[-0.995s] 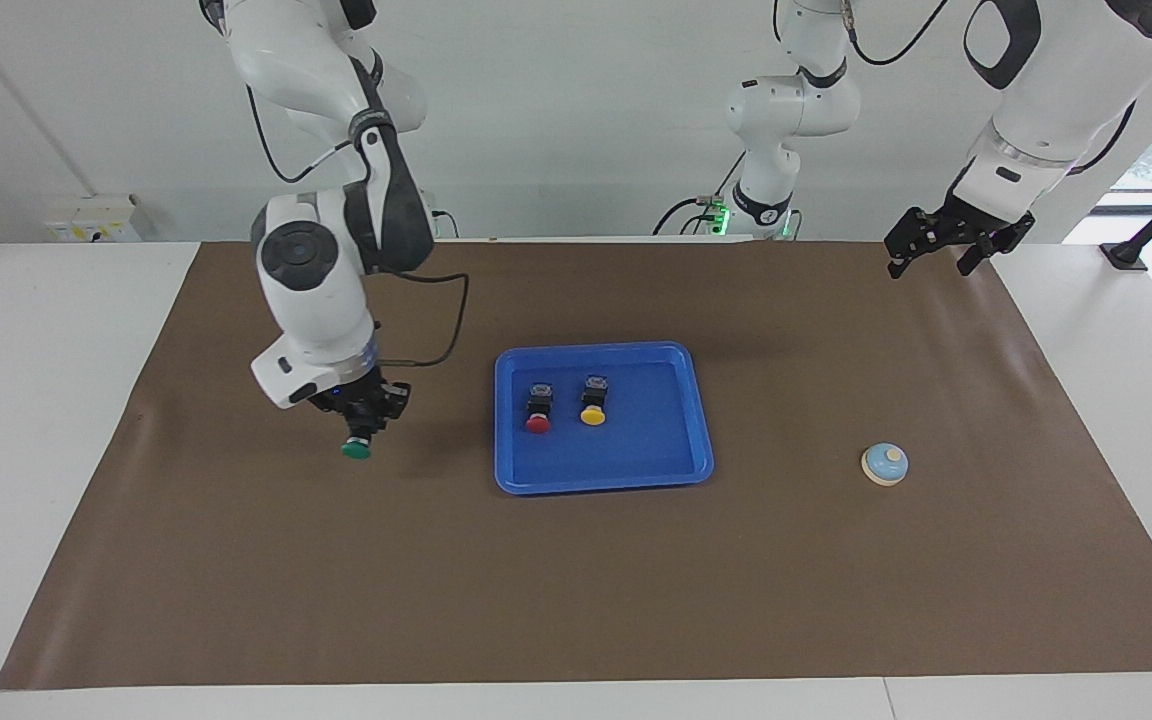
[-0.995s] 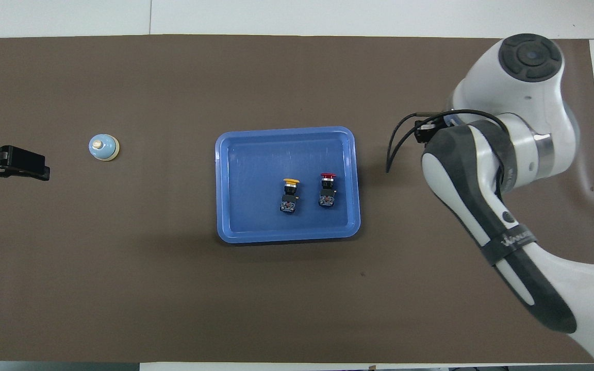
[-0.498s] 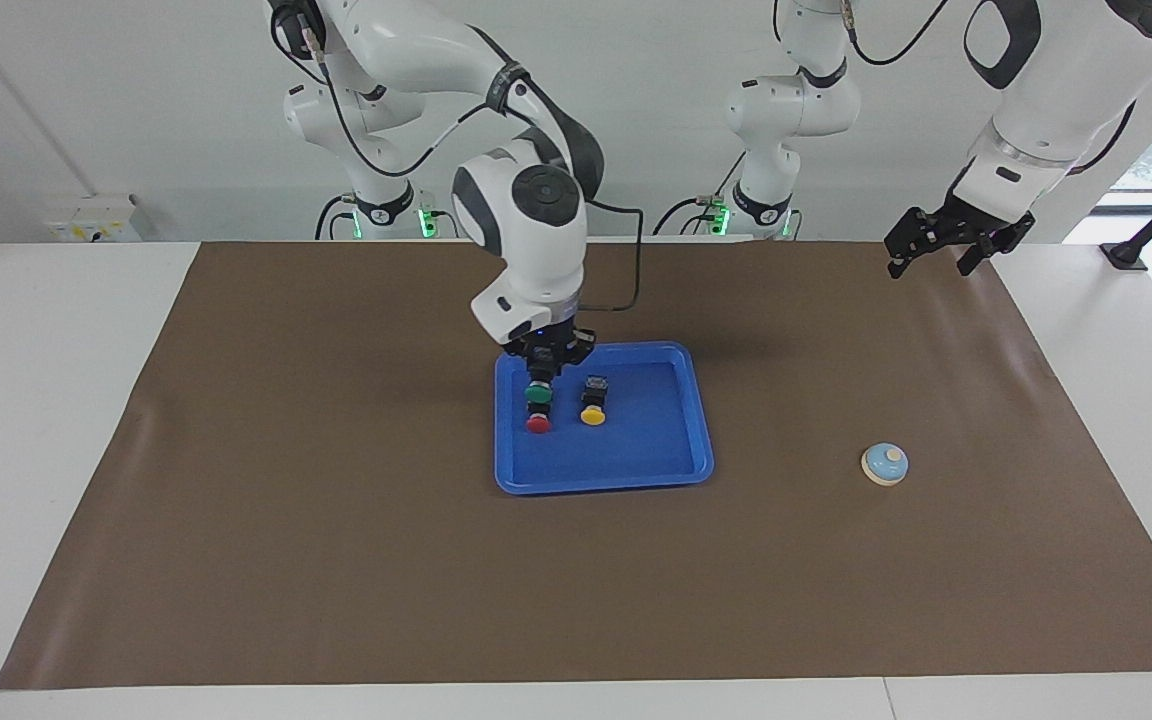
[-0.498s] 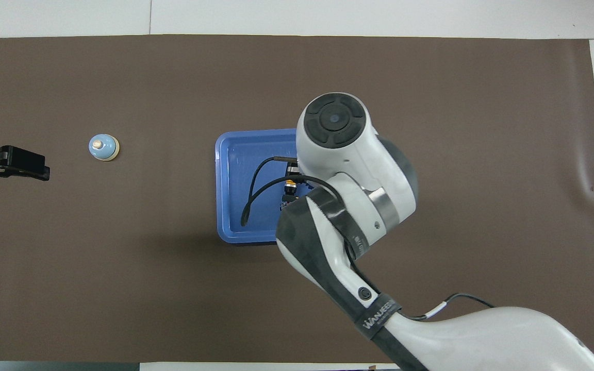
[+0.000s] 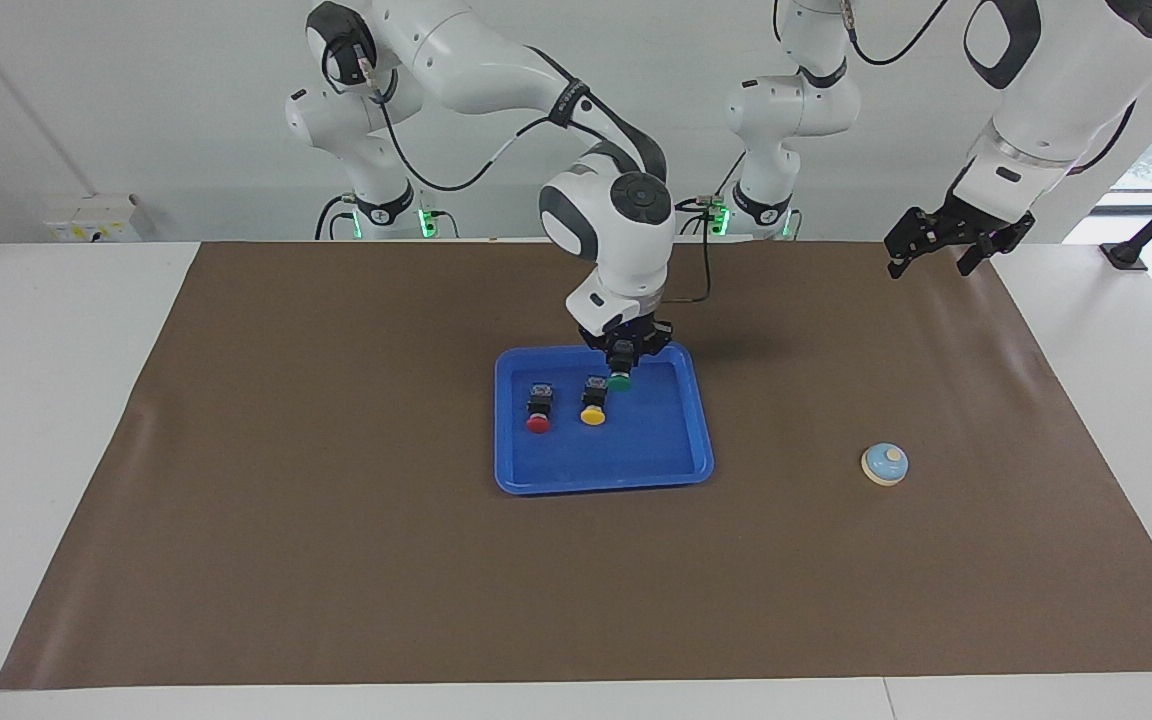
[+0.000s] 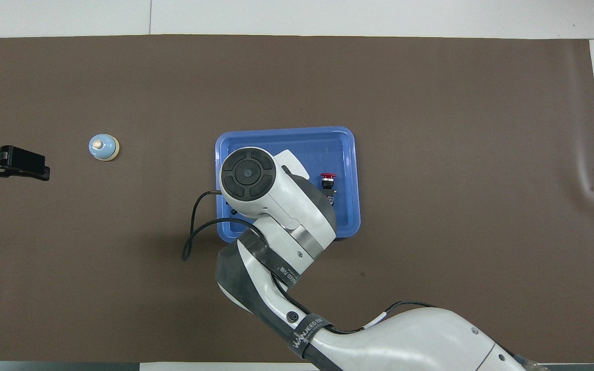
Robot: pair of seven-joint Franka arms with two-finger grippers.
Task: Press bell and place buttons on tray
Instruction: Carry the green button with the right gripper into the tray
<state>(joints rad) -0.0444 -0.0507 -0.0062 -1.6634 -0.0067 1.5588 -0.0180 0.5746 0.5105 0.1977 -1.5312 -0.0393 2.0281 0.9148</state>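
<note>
The right hand grips the green button over the blue tray at mid-worktop, where the red button and yellow button already lie. The bell sits toward the left arm's end of the worktop — the left hand waits there, raised, fingers spread wide.

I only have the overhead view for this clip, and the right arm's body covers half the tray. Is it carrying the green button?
Observer: Yes. In the facing view the right gripper is shut on the green button, up in the air over the tray.
Operator: I can't see the yellow one at all. Is it in the tray?
Observer: It is. The yellow button lies in the tray beside the red button, apart from it.
Operator: And the left gripper, is it on the bell?
Observer: No. The left gripper waits open in the air; the bell sits alone on the mat.
</note>
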